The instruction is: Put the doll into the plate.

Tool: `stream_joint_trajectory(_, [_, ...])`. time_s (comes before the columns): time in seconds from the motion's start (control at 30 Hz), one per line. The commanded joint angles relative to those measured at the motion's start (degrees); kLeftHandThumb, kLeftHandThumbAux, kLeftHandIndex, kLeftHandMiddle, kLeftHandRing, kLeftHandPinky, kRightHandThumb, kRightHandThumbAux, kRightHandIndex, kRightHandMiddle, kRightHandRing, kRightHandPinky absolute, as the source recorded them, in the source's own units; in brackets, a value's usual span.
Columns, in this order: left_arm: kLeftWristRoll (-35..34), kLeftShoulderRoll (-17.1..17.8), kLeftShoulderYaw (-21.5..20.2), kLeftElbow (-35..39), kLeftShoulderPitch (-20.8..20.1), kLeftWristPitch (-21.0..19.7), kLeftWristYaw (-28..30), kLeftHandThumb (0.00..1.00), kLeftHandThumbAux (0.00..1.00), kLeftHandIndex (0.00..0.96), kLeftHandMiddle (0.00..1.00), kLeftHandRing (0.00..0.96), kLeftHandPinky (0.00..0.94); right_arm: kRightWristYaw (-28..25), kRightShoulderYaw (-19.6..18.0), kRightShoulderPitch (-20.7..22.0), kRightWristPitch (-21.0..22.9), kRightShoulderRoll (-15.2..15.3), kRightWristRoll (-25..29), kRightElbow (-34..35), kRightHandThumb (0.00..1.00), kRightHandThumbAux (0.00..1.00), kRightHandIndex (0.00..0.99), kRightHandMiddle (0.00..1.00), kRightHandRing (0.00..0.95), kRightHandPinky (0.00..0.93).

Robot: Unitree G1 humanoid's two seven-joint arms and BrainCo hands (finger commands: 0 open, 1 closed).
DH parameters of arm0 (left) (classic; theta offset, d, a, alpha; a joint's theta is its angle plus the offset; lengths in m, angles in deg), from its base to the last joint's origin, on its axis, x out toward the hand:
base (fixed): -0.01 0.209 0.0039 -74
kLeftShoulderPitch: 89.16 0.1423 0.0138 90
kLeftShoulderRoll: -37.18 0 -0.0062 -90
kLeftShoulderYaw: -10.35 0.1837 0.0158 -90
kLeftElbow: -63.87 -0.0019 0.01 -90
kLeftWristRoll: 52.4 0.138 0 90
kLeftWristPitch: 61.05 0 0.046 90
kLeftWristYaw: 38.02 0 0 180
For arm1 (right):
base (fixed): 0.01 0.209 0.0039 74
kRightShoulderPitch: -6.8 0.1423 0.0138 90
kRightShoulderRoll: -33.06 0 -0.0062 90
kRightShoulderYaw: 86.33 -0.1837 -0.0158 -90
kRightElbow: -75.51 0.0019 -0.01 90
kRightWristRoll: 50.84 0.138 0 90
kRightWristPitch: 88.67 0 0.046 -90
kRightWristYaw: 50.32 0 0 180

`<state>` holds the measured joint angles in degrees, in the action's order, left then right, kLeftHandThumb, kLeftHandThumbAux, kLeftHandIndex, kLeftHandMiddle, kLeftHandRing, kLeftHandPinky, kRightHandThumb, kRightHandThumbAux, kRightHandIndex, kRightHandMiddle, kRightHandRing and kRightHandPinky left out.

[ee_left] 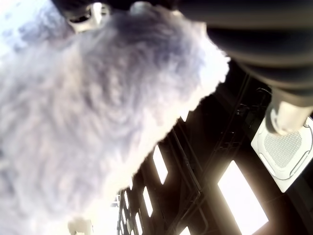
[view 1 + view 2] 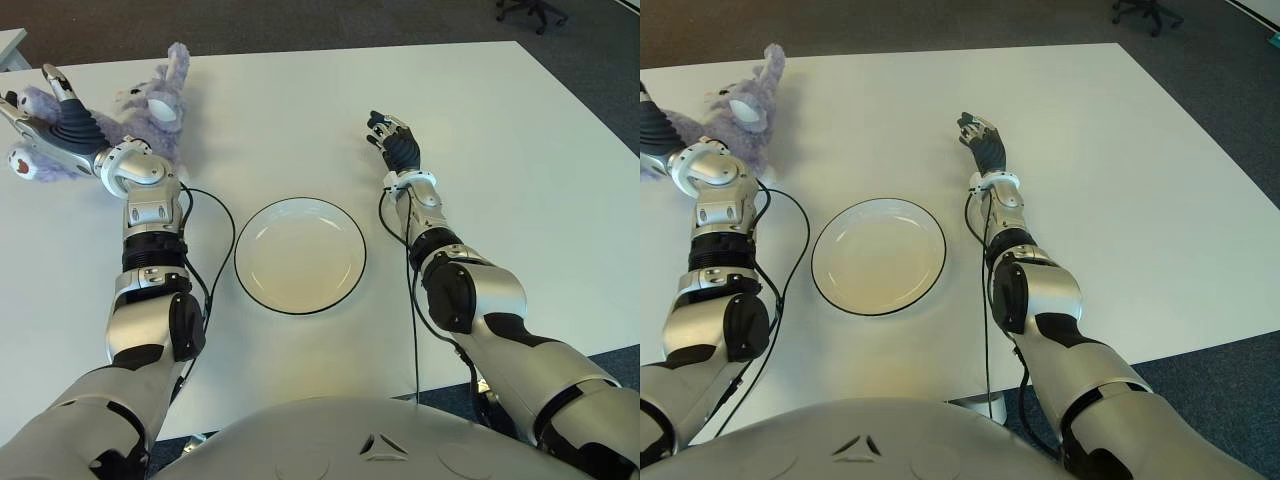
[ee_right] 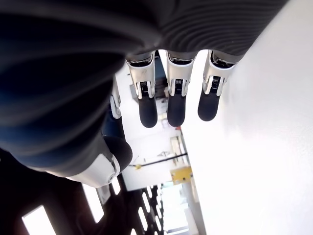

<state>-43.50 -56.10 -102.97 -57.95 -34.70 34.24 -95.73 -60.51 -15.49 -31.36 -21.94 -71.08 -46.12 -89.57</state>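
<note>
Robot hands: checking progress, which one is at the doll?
The left robot hand, over the purple doll at the table's far left; the right robot hand shows empty beyond the plate.

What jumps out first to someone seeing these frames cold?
The fluffy purple doll at the table's far left corner, with the left hand reaching onto it, fingers spread, no closed grasp yet. Next, the empty white plate sits dead centre on the white table, well apart from the doll. The right hand shows right of the plate, fingers relaxed and holding nothing.
</note>
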Motion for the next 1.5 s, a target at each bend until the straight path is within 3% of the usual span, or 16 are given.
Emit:
stream_joint_trajectory(0.03, [-1.8, 0.0, -0.7, -1.2, -0.6, 1.3, 1.4, 0.219, 0.398, 0.0, 0.112, 0.153, 0.188, 0.2, 0.0, -2.7, 1.7, -0.2, 0.0, -1.6, 0.696, 0.724, 0.401, 0.156, 0.123, 0.142])
stream_joint_trajectory(0.3, [-2.8, 0.6, -1.0, -2.5, -0.8, 1.9, 2.6, 0.185, 0.372, 0.0, 0.111, 0.134, 0.2, -0.2, -0.2, -2.9, 1.5, -0.4, 0.2, -1.5, 0.696, 0.724, 0.401, 0.16, 0.128, 0.146])
stream_joint_trajectory(0.4, [-2.9, 1.1, -1.0, -3.8, -1.2, 2.0, 3.0, 0.171, 0.365, 0.0, 0.185, 0.229, 0.302, -0.4, 0.2, -3.1, 0.9, -0.5, -0.1, -1.5, 0.696, 0.725, 0.401, 0.158, 0.126, 0.142])
stream_joint_trajectory(0.47, [-2.9, 1.5, -1.0, -4.7, -1.6, 2.1, 3.1, 0.163, 0.356, 0.0, 0.207, 0.254, 0.321, -0.5, 0.3, -3.1, 0.9, -0.4, -0.2, -1.5, 0.696, 0.725, 0.401, 0.157, 0.127, 0.147])
stream_joint_trajectory(0.5, [-2.8, 1.7, -1.0, -5.2, -1.8, 2.2, 3.1, 0.178, 0.338, 0.0, 0.325, 0.407, 0.464, -0.6, 0.3, -3.1, 0.9, -0.4, -0.2, -1.5, 0.696, 0.725, 0.401, 0.155, 0.127, 0.147])
stream_joint_trajectory(0.7, [-3.6, 2.1, -1.2, -7.3, -2.6, 3.2, 3.0, 0.226, 0.299, 0.0, 0.525, 0.63, 0.726, -0.2, 0.3, -3.2, 1.0, -0.5, -0.1, -1.5, 0.696, 0.726, 0.401, 0.151, 0.126, 0.141])
stream_joint_trajectory(1.03, [-4.2, 3.1, -1.2, -11.0, -3.7, 6.2, 3.0, 0.276, 0.23, 0.0, 0.678, 0.764, 0.817, -0.1, 0.4, -3.3, 0.7, -0.5, -0.3, -1.5, 0.696, 0.726, 0.4, 0.151, 0.123, 0.141])
stream_joint_trajectory(1.5, [-6.0, 3.5, -1.3, -12.1, -4.2, 5.8, 4.7, 0.274, 0.196, 0.028, 0.653, 0.752, 0.767, -0.5, 0.3, -3.4, 0.9, -0.5, -0.1, -1.4, 0.696, 0.725, 0.4, 0.153, 0.126, 0.147])
